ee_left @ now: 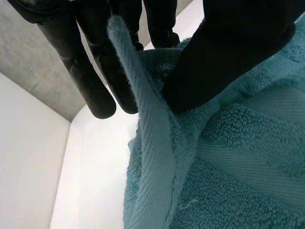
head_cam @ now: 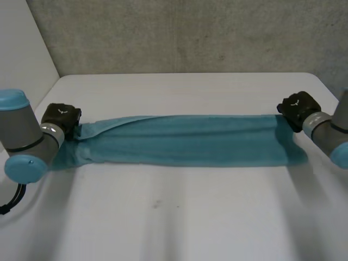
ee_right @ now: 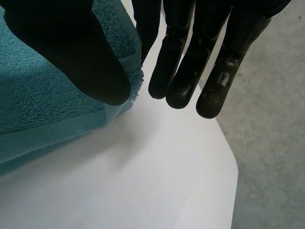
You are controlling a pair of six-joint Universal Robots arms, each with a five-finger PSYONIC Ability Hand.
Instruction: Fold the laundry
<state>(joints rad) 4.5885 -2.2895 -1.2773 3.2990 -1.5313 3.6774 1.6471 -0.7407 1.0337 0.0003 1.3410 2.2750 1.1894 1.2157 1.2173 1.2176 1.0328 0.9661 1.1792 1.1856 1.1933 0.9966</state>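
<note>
While the towel (head_cam: 185,140) lay as a long folded band across the middle of the worktop (head_cam: 179,217), stretched between the two arms, it was held at both its ends. At one end the left robot hand (head_cam: 61,118) had the hem (ee_left: 143,109) pinched. The hem rose between its straight fingers (ee_left: 97,90) and its thumb (ee_left: 214,62), which pressed into the pile. At the other end the right robot hand (head_cam: 298,109) was spread with straight fingers. Its thumb lay over the far corner, pinching it against the index finger.

Risks:
- If the arms brought end to end, the right corner could slip out and the band could skew.
- A pull from the left alone would likely strain the right hand's grip.
- The left end was bunched near the hand, so folding over it would probably set in creases.
</note>
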